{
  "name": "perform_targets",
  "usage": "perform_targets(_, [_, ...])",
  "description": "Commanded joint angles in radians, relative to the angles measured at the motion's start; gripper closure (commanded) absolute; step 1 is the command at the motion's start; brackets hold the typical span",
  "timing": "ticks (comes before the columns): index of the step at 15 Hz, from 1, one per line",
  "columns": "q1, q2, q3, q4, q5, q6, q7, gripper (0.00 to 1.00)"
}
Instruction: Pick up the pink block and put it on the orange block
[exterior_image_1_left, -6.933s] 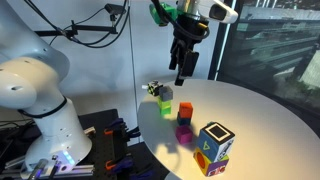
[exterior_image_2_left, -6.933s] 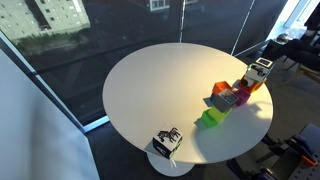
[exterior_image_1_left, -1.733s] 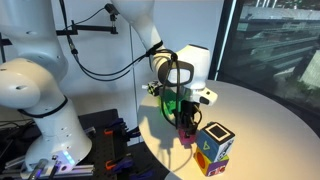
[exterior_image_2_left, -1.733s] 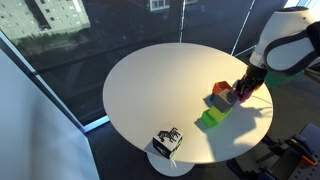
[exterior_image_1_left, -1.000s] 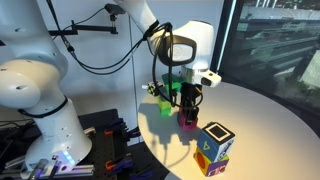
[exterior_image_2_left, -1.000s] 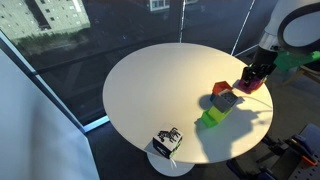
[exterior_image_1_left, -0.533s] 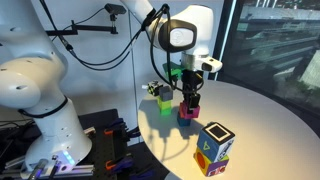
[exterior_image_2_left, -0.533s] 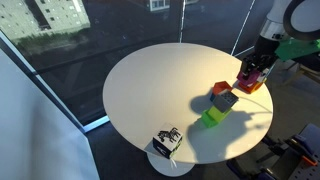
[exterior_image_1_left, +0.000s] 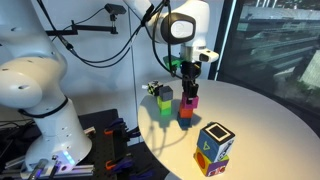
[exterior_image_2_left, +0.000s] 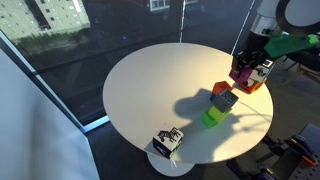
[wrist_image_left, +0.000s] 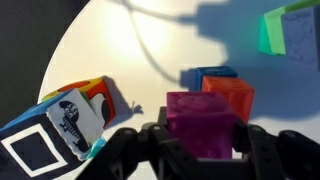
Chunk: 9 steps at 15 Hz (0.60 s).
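Note:
My gripper (exterior_image_1_left: 188, 98) is shut on the pink block (exterior_image_1_left: 189, 101), held clear of the white round table (exterior_image_1_left: 260, 115). In the wrist view the magenta cube (wrist_image_left: 200, 122) sits between the two black fingers (wrist_image_left: 130, 148). The orange block (wrist_image_left: 232, 95) lies just beyond it on the blue block. In both exterior views the orange block (exterior_image_1_left: 185, 114) (exterior_image_2_left: 220, 89) sits below and beside the lifted pink block (exterior_image_2_left: 240, 75).
A lime-green cube (exterior_image_1_left: 164, 107) (exterior_image_2_left: 211, 118) stands near the orange one, which has a blue block (exterior_image_2_left: 227, 101) under it. The large multicoloured patterned cube (exterior_image_1_left: 214, 147) (wrist_image_left: 60, 122) is close by. A small black-and-white cube (exterior_image_2_left: 166, 142) sits at the table edge.
The gripper has risen with the pink block, lifting it off the table, and has shifted towards the orange block.

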Motion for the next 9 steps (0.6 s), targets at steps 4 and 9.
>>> perform_targets(4, [0.026,0.045,0.035,0.061,-0.027,-0.043,0.107,0.69])
perform_targets(9, [0.038,0.087,0.037,0.092,-0.031,-0.053,0.147,0.69])
